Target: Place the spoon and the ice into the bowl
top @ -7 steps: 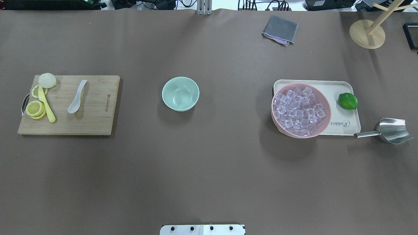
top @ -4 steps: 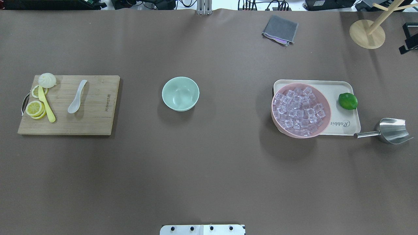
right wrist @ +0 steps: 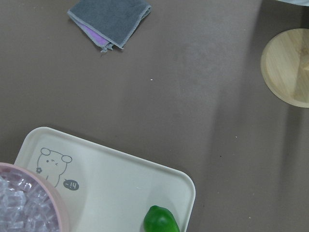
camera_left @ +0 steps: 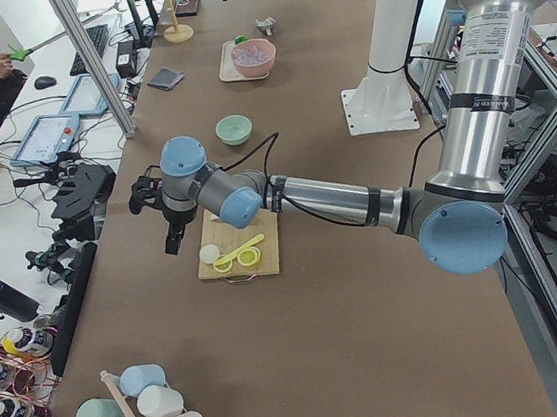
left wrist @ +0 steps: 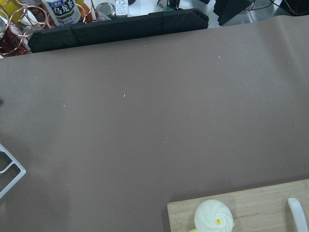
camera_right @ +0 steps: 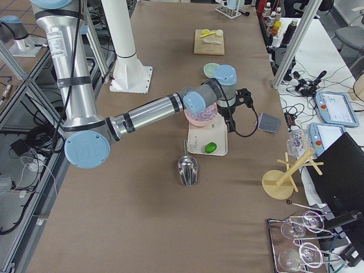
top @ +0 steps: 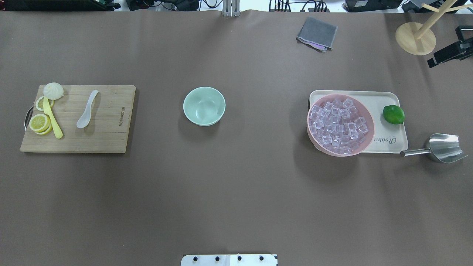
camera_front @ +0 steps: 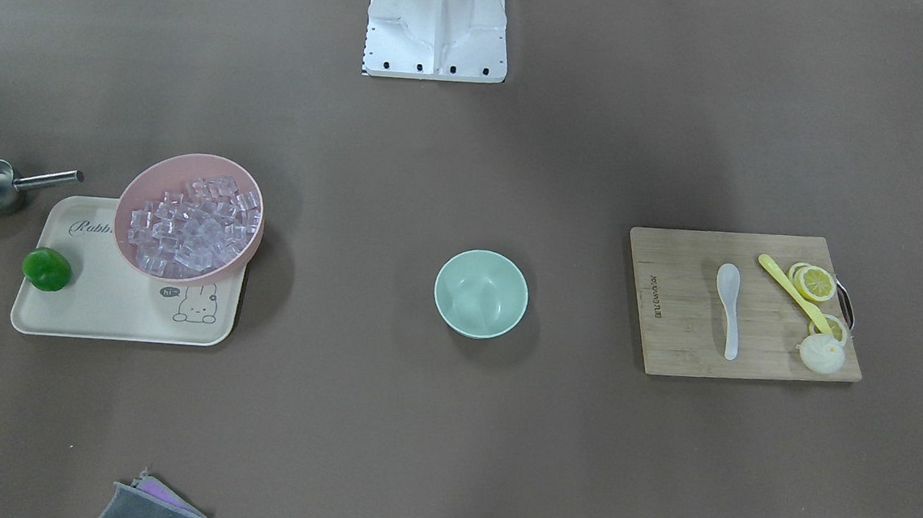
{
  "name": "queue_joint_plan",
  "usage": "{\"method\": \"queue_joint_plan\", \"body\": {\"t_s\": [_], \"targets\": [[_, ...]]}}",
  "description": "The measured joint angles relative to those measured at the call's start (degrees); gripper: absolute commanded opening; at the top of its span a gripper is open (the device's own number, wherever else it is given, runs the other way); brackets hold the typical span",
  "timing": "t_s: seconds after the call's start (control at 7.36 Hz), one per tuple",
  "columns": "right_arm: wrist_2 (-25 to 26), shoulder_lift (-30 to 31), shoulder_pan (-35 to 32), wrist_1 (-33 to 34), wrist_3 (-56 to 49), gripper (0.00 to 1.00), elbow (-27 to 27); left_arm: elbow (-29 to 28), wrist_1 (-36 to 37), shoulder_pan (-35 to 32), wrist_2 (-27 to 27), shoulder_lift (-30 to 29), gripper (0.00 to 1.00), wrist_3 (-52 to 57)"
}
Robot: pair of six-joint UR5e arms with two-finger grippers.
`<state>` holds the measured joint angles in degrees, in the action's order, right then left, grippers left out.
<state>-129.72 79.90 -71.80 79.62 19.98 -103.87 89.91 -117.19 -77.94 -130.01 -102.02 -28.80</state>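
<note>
1. Left claw (camera_left: 172, 243): it hangs over the left end of the surface (top: 236, 192), just outside the cutting board (top: 107, 136). Its fingers are spread.

2. Cutting board: it lies near the left edge. On its left part are lemon slices (top: 39, 122), a yellow spoon (top: 53, 120) lying across them, and a white bun (top: 53, 90) at the far-left corner of the board.

3. The spoon (top: 88, 109): it lies flat on the board, to the right of the yellow spoon and apart from it, with nothing gripping it.

4. The bowl (top: 204, 106): it stands upright at mid-surface, and I see nothing inside it.

5. Far edge, right of centre: a folded grey cloth (top: 317, 33).

6. Tray (top: 384, 98): it sits toward the right edge. A pink bowl (top: 309, 127) covers its left part and overhangs it. All the ice (top: 338, 123) is heaped in the pink bowl. A lime (top: 393, 114) rests on the right part of the tray.

7. Steel scoop (top: 443, 147): it lies just beside the tray's near-right corner.

8. Right claw (top: 436, 59): it enters at the far-right corner, beside a wooden stand base (top: 415, 38). Its fingers are spread.
</note>
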Motion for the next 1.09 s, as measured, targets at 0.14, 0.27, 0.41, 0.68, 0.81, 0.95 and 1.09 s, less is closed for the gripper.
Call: {"method": "queue_joint_plan", "body": {"t_s": [0.14,0.27,0.41,0.68,0.81,0.95,1.09], "targets": [[0.8,-0.1,1.1,-1.1,2.1,1.0,-0.2,0.2,-4.1,3.0,1.6,-0.2,0.99,-7.9],[1.3,-0.7,2.7,-2.6,6.0,1.0,-0.4,0.5,-7.5,6.5,5.0,-0.6,0.99,-15.0],[2.0,-2.2,5.3,-3.9,10.2,1.0,-0.5,0.6,-9.0,9.7,8.0,-1.3,0.99,-19.1],[6.8,-6.5,12.1,-4.8,18.8,0.99,-0.9,0.6,-9.7,13.5,11.0,-2.1,0.99,-22.5],[10.6,-7.8,16.0,-4.8,21.9,0.97,-1.3,0.6,-9.9,14.5,11.7,-2.2,0.99,-23.6],[13.3,-8.5,18.8,-4.6,23.4,0.95,-1.5,0.7,-10.0,15.3,12.1,-2.2,0.99,-24.9],[14.5,-8.7,20.7,-4.5,24.6,0.89,-1.6,0.8,-10.1,15.8,12.3,-2.3,0.99,-25.9]]}}
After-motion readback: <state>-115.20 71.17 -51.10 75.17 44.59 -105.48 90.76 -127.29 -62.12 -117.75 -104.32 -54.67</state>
